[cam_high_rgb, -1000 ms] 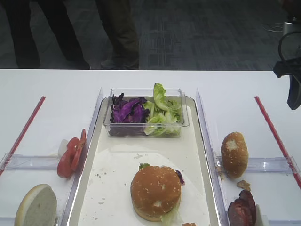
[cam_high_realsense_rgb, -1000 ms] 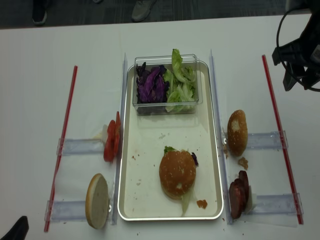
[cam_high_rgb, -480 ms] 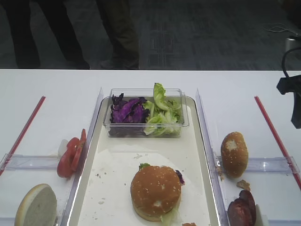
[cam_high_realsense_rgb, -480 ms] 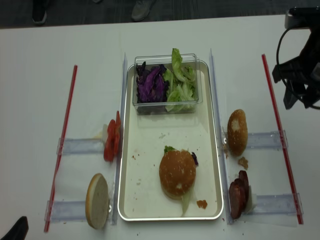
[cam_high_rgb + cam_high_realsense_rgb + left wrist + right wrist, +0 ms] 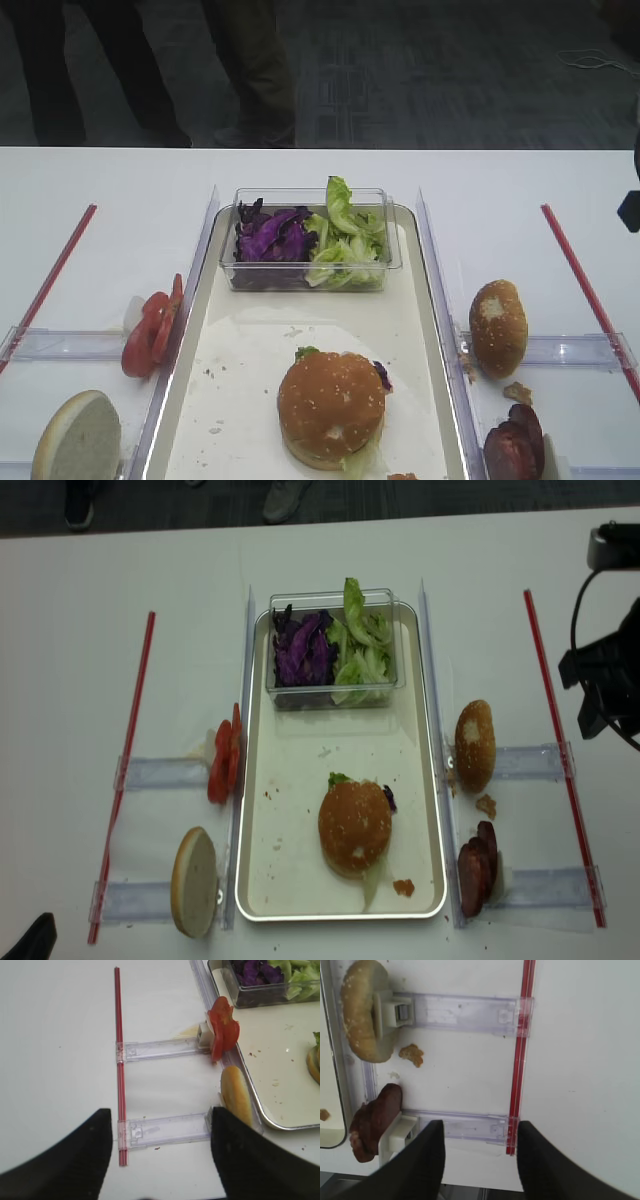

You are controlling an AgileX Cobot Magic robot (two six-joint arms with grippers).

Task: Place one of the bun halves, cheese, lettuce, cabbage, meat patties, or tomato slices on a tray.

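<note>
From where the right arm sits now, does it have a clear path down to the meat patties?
Probably yes. The right gripper hangs open and empty over bare table, and the meat patties lie just to one side in its wrist view, uncovered. Only a clear plastic holder sits between, low on the table.

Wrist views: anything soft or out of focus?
Right wrist view: gripper fingers are dark, blurred blobs, while the meat patties look fairly sharp. Left wrist view: gripper equally blurred, tomato slices crisp.
</note>
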